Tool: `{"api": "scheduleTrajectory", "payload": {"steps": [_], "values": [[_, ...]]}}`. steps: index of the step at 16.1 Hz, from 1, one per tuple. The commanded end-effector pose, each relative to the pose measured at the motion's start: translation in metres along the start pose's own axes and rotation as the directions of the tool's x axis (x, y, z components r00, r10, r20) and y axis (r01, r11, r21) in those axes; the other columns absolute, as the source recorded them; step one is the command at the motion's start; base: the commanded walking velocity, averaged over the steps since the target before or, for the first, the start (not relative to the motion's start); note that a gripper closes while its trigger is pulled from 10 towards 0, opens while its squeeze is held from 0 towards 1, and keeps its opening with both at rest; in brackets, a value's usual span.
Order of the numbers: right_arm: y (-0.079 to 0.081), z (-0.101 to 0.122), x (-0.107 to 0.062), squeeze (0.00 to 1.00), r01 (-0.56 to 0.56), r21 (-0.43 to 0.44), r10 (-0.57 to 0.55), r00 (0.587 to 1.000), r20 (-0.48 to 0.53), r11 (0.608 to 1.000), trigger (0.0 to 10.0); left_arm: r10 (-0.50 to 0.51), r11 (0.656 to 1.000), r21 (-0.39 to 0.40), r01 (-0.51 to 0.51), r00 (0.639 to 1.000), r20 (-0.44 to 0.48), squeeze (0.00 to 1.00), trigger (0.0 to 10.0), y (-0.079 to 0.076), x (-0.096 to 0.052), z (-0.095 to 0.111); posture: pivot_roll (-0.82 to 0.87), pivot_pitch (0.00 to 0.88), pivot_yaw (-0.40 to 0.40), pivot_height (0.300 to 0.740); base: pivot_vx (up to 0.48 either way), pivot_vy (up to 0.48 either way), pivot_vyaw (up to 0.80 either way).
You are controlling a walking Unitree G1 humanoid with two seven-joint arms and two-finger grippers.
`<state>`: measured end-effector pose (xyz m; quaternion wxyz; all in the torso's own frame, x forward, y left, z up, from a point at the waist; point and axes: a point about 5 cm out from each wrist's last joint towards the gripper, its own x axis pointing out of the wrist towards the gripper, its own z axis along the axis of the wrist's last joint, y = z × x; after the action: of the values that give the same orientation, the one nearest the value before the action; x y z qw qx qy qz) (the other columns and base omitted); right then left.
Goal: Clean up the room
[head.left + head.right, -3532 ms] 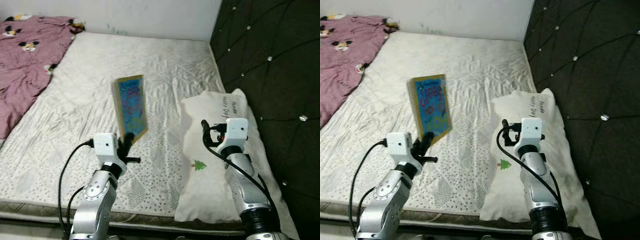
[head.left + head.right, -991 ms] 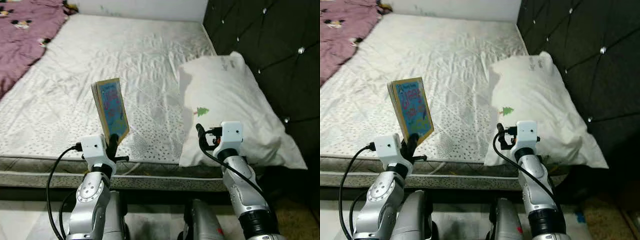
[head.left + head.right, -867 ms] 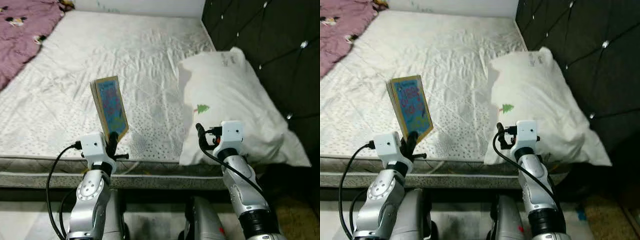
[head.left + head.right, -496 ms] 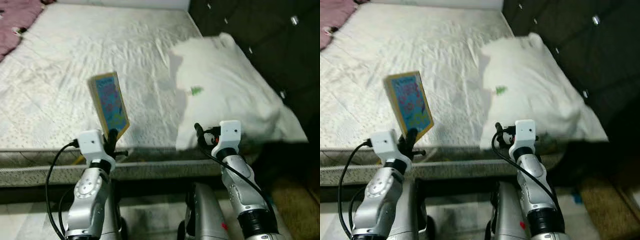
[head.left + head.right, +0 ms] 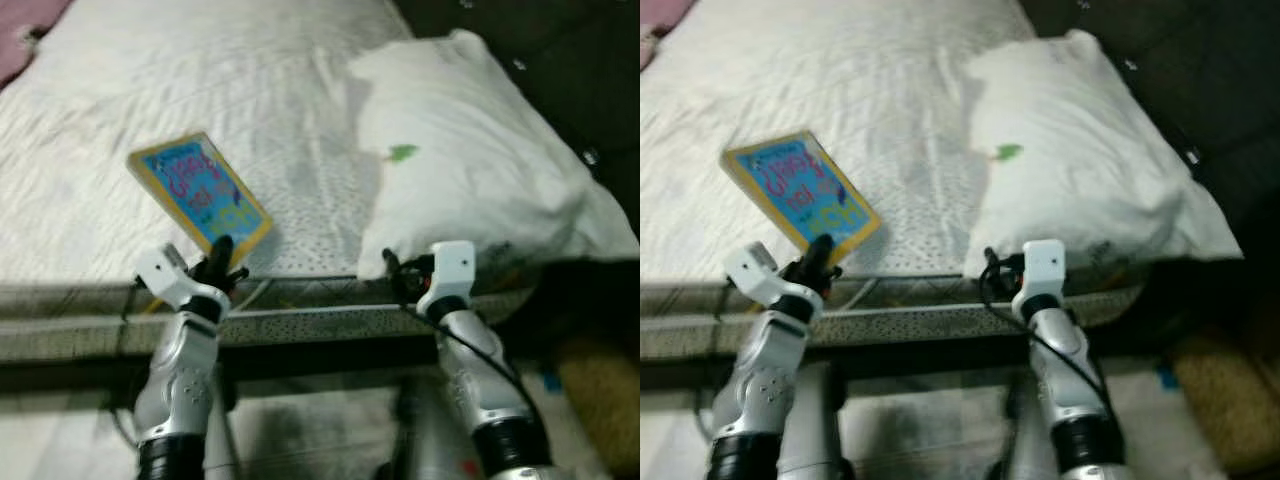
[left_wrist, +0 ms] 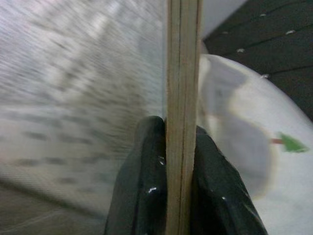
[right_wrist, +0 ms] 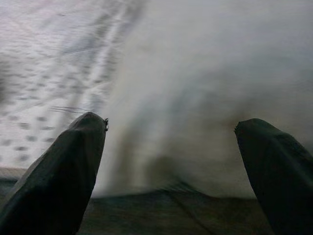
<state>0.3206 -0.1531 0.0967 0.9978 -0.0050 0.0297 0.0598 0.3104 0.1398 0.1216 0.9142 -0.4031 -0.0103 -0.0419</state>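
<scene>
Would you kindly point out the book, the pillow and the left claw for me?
book (image 5: 200, 192): left eye view, on the middle of its blue cover.
pillow (image 5: 470, 180): left eye view, on its white top face.
left claw (image 6: 180, 147): left wrist view, between the two black fingertips clamping the book's edge.

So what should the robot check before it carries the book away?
1. Left gripper pinching the book: ok, both fingers press its lower edge.
2. Book lifted off the bed: ok, as far as the blur shows.
3. Right gripper free: ok, open, nothing between its fingers.
4. Pillow left in place on the bed: ok.
5. Where the book should go: cannot tell.
</scene>
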Motion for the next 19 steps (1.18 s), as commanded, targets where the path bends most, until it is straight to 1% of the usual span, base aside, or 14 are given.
{"api": "scheduleTrajectory", "payload": {"steps": [1, 2, 5, 6, 7, 9, 10, 12, 14, 15, 16, 18, 19], "values": [[-0.003, 0.002, -0.001, 0.00, 0.006, 0.004, -0.006, 1.000, 0.008, 1.000, 10.0, -0.074, 0.995, -0.067, 0.075, 0.997, 0.027, 0.00, 10.0, -0.015, 0.007, 0.005, -0.03, 0.141, -0.050, 0.498, 0.000, 0.000, 0.00], [-0.004, 0.002, -0.001, 0.00, 0.006, 0.003, -0.006, 1.000, 0.008, 1.000, 10.0, -0.051, 0.992, -0.111, 0.055, 0.998, 0.036, 0.00, 10.0, -0.011, 0.010, 0.007, -0.04, 0.141, -0.049, 0.498, 0.000, 0.000, 0.00], [-0.004, 0.002, -0.002, 0.00, 0.006, 0.001, -0.006, 1.000, 0.008, 1.000, 10.0, -0.064, 0.986, -0.154, 0.067, 0.998, 0.027, 0.00, 10.0, -0.005, 0.022, 0.010, -0.04, 0.141, -0.050, 0.498, 0.000, 0.000, 0.00], [-0.004, 0.002, -0.002, 0.00, 0.004, 0.000, -0.004, 1.000, 0.009, 1.000, 10.0, -0.063, 0.982, -0.178, 0.066, 0.998, 0.017, 0.00, 10.0, -0.002, 0.026, 0.010, -0.04, 0.142, -0.053, 0.498, 0.000, 0.000, 0.00], [-0.004, 0.002, -0.003, 0.00, 0.002, -0.002, -0.002, 1.000, 0.009, 1.000, 10.0, -0.050, 0.974, -0.220, 0.053, 0.999, 0.019, 0.00, 10.0, 0.001, 0.032, 0.010, -0.05, 0.143, -0.053, 0.498, 0.000, 0.000, 0.00], [-0.005, 0.002, -0.004, 0.00, 0.003, -0.008, -0.002, 1.000, 0.010, 1.000, 10.0, -0.011, 0.959, -0.282, 0.015, 1.000, 0.017, 0.00, 10.0, 0.007, 0.039, 0.006, -0.07, 0.145, -0.054, 0.498, 0.000, 0.000, 0.00], [-0.006, 0.002, -0.005, 0.00, 0.003, -0.011, -0.003, 1.000, 0.011, 1.000, 10.0, -0.009, 0.955, -0.297, 0.013, 1.000, 0.014, 0.00, 10.0, 0.010, 0.041, 0.004, -0.08, 0.147, -0.054, 0.498, 0.000, 0.000, 0.00], [-0.009, 0.004, -0.009, 0.00, -0.003, -0.042, 0.004, 1.000, 0.019, 0.999, 10.0, 0.001, 0.934, -0.357, -0.010, 1.000, -0.027, 0.00, 10.0, 0.019, 0.047, -0.006, -0.10, 0.151, -0.057, 0.498, 0.000, 0.000, 0.00], [-0.014, 0.006, -0.013, 0.00, -0.002, -0.059, 0.004, 1.000, 0.023, 0.998, 10.0, 0.019, 0.933, -0.358, -0.037, 0.998, -0.053, 0.00, 10.0, 0.024, 0.050, -0.012, -0.13, 0.157, -0.059, 0.498, 0.000, 0.000, 0.00], [-0.018, 0.007, -0.016, 0.00, 0.005, -0.070, -0.003, 1.000, 0.022, 0.998, 10.0, 0.048, 0.927, -0.369, -0.066, 0.997, -0.057, 0.00, 10.0, 0.026, 0.052, -0.015, -0.14, 0.163, -0.061, 0.498, 0.000, 0.000, 0.00], [-0.022, 0.007, -0.019, 0.00, 0.011, -0.076, -0.010, 1.000, 0.020, 0.997, 10.0, 0.089, 0.925, -0.364, -0.108, 0.994, -0.069, 0.00, 10.0, 0.027, 0.054, -0.018, -0.15, 0.167, -0.062, 0.498, 0.000, 0.000, 0.00], [-0.021, 0.007, -0.021, 0.00, 0.009, -0.080, -0.007, 1.000, 0.017, 0.997, 10.0, 0.127, 0.944, -0.287, -0.163, 0.982, -0.141, 0.00, 10.0, 0.025, 0.055, -0.029, -0.15, 0.172, -0.063, 0.498, 0.000, 0.000, 0.00], [-0.019, 0.007, -0.022, 0.00, 0.006, -0.080, -0.004, 1.000, 0.015, 0.997, 10.0, 0.132, 0.950, -0.260, -0.172, 0.977, -0.165, 0.00, 10.0, 0.023, 0.056, -0.033, -0.15, 0.173, -0.062, 0.498, 0.000, 0.000, 0.00]]}}
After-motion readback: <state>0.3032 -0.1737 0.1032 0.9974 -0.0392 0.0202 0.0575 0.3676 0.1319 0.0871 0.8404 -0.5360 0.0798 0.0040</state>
